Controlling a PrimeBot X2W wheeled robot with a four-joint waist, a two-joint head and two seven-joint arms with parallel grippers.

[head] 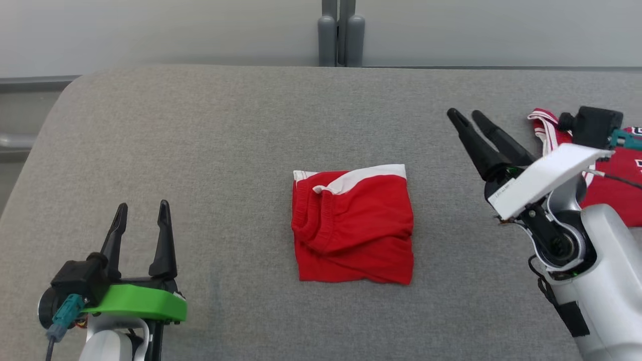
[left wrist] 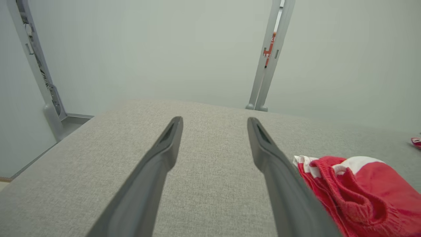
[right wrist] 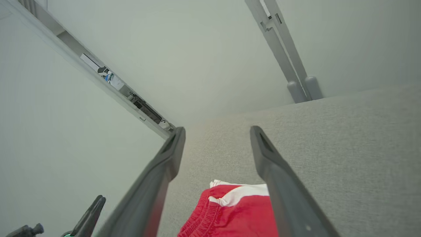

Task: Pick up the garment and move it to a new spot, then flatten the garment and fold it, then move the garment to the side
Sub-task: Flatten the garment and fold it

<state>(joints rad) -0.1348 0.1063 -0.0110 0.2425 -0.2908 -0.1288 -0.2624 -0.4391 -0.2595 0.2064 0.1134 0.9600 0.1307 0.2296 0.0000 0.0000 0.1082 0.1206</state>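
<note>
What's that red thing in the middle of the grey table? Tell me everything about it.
The red garment is soft cloth with a white band along its far edge and a gathered elastic waistband on its left. Folded into a rumpled, roughly square bundle, it lies flat on the grey table; nothing else touches it.

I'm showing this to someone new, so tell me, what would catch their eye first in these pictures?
The folded red garment with white trim, in the middle of the grey table. Either side, the left claw and right claw stand open, clear of it. A second red garment lies at the table's right edge.
</note>
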